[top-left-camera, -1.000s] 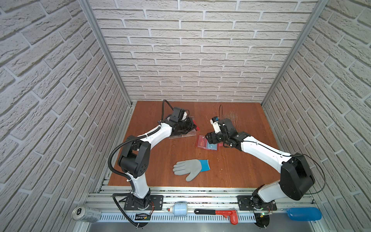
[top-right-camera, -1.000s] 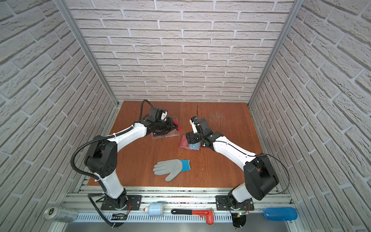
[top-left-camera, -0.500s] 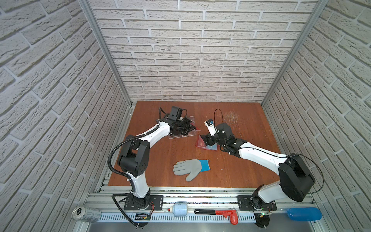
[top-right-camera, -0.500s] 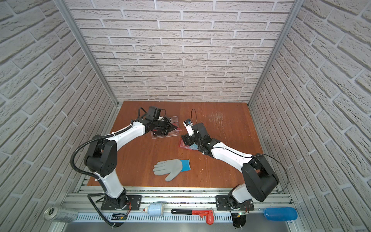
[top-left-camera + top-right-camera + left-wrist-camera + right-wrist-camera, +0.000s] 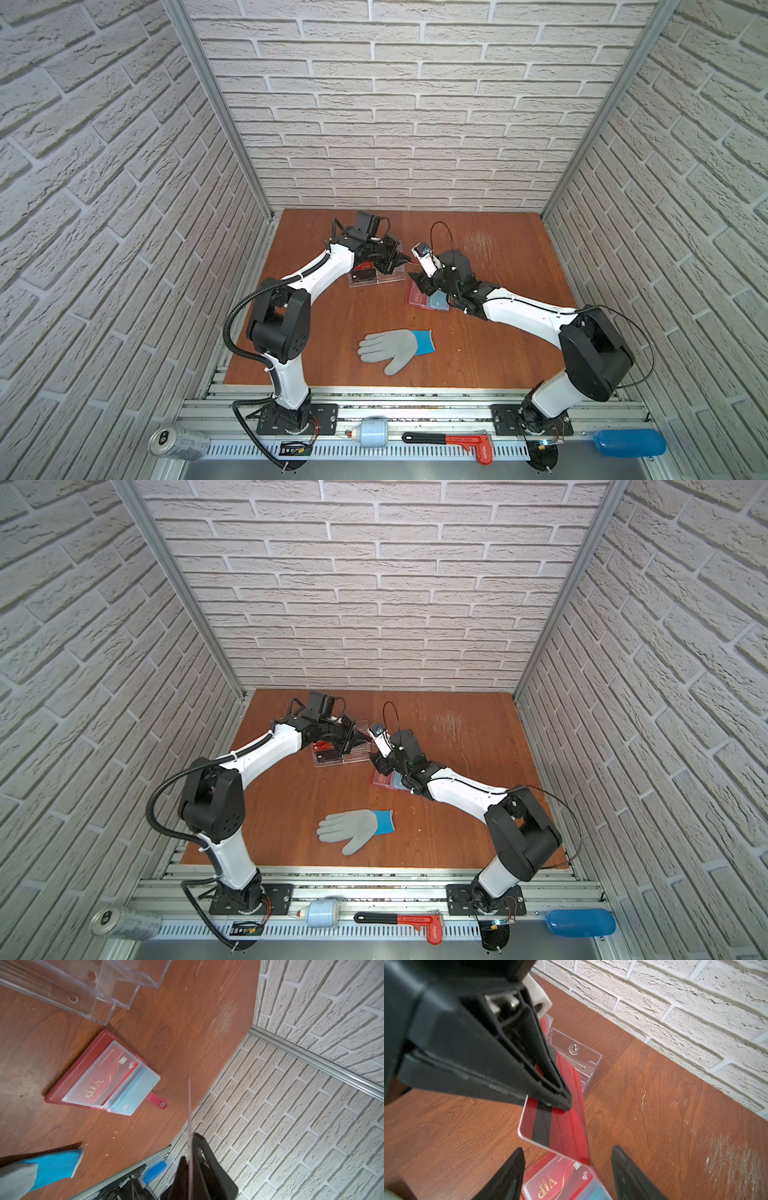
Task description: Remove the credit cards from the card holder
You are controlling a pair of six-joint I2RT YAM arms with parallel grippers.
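The table (image 5: pixel 176 1028) is scratched wood, the card holder (image 5: pixel 83 1068) has shiny clear plastic sleeves, and the red card (image 5: pixel 566 1126) looks glossy.

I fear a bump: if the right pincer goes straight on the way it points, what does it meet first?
Probably the red card clamped in the left pincer; it hangs just ahead of the open right pincer. Depth is hard to judge.

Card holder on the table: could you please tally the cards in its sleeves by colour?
Red card: 1
Light blue card: 1
Total in the holder: 2
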